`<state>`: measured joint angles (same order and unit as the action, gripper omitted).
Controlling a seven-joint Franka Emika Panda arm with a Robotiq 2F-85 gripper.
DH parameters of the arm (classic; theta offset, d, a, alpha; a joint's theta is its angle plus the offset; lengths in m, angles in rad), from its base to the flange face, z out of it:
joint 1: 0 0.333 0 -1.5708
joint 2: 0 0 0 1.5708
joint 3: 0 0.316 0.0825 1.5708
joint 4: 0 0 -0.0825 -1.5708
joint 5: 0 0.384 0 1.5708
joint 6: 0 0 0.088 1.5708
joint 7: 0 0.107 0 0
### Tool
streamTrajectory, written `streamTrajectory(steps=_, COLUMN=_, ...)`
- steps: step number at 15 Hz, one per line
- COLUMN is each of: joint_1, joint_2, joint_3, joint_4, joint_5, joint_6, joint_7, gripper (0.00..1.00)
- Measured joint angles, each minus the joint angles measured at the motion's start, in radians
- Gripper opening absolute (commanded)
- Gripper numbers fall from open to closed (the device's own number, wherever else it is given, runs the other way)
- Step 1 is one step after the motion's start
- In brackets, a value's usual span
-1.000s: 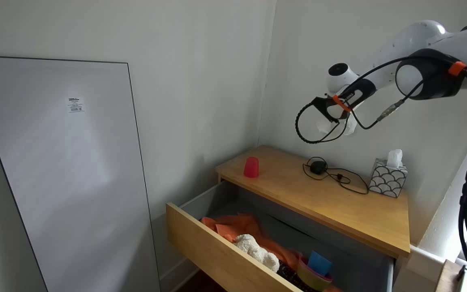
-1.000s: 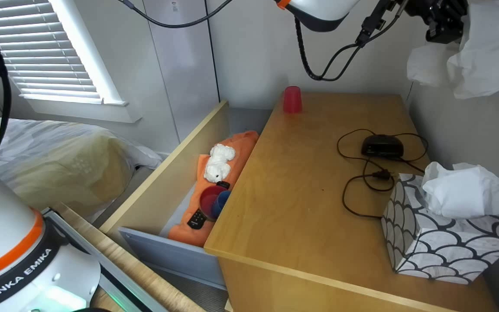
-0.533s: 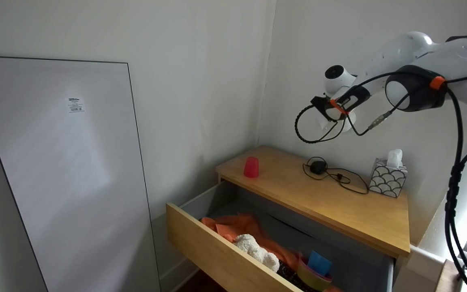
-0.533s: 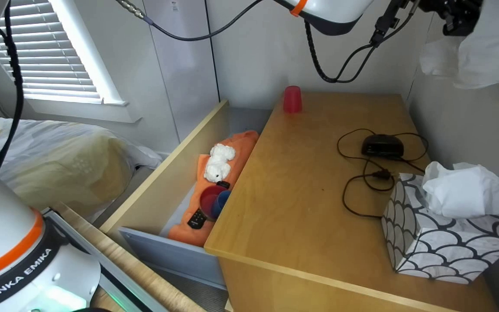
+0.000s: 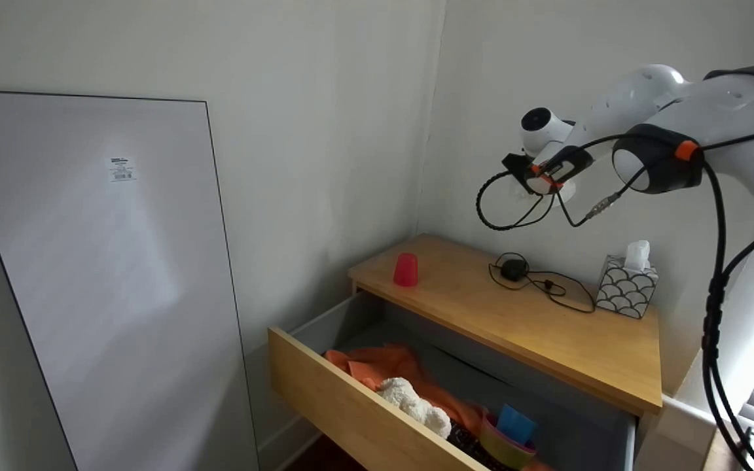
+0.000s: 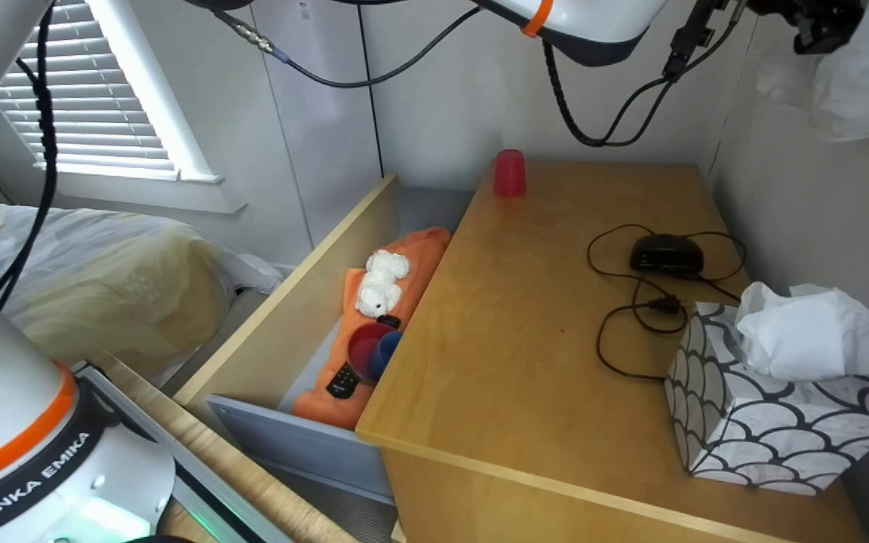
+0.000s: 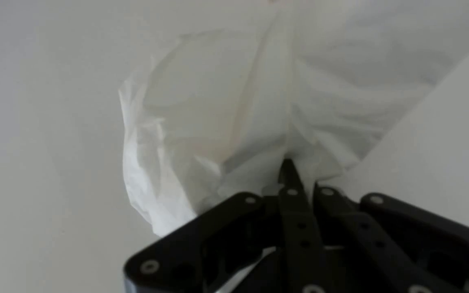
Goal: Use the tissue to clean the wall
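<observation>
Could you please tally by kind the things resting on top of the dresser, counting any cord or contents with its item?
Red cup: 1
Tissue box: 1
Black corded device: 1
Total: 3, not including the white tissue pinched in the claw.

White was shown by the tissue [image 7: 202,101], black by the gripper [image 7: 303,179] and pale grey by the wall [image 5: 338,131]. The box [image 6: 789,434] was patterned in dark scallops on white, while the white arm [image 5: 645,95] was banded with orange and patched with black. Red was seen on the cup [image 6: 509,175], orange on the cloth [image 6: 423,253], white on the toy [image 6: 380,290], black on the cord [image 6: 665,304] and brown on the dresser [image 6: 525,362].
</observation>
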<state>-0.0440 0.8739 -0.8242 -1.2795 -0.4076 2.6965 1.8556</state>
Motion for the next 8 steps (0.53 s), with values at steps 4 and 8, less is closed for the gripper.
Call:
streamTrajectory(steps=4, joint_1=0.004, joint_2=0.007, joint_3=-0.006, joint_4=0.005, joint_5=0.000, joint_6=0.013, joint_7=0.002, gripper=0.00)
streamTrajectory(steps=8, joint_1=0.002, joint_2=0.040, joint_3=0.007, joint_4=0.063, joint_5=0.000, joint_6=0.114, joint_7=-0.011, gripper=0.00)
